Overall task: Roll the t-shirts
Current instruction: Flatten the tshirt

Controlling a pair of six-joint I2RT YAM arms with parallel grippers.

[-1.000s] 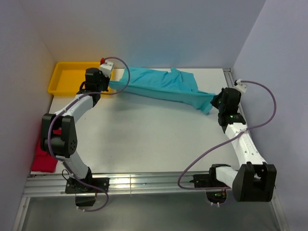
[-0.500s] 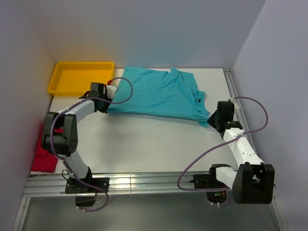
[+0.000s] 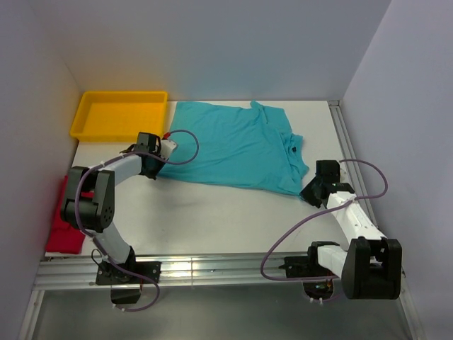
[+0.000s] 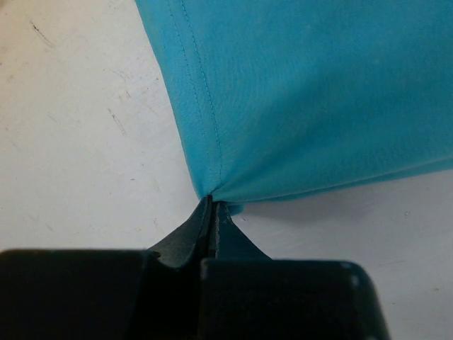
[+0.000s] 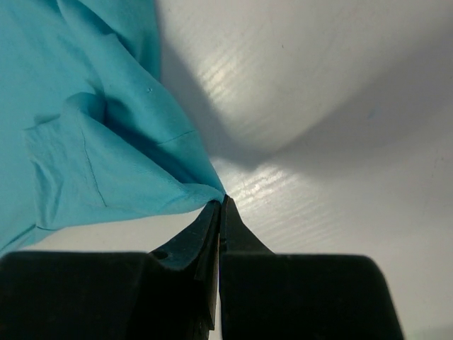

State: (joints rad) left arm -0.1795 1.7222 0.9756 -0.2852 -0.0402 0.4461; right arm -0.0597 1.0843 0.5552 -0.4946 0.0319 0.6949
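Note:
The teal t-shirt [image 3: 233,145] lies spread across the far half of the table, stretched between the two arms. My left gripper [image 3: 157,166] is shut on its near left corner, seen pinched at the fingertips in the left wrist view [image 4: 212,202]. My right gripper [image 3: 308,190] is shut on its near right corner, by a sleeve [image 5: 106,156], and pinches the cloth in the right wrist view [image 5: 223,202]. The red t-shirt [image 3: 65,230] lies bunched at the table's left edge, partly behind the left arm.
A yellow tray [image 3: 117,113] stands at the far left corner, just beyond the left gripper. A metal rail [image 3: 212,265] runs along the near edge by the arm bases. Grey walls close in on the left, back and right.
Both grippers have pulled the teal t-shirt toward the near side and lowered it. It went from a bunched, hanging band to a flat spread on the table.

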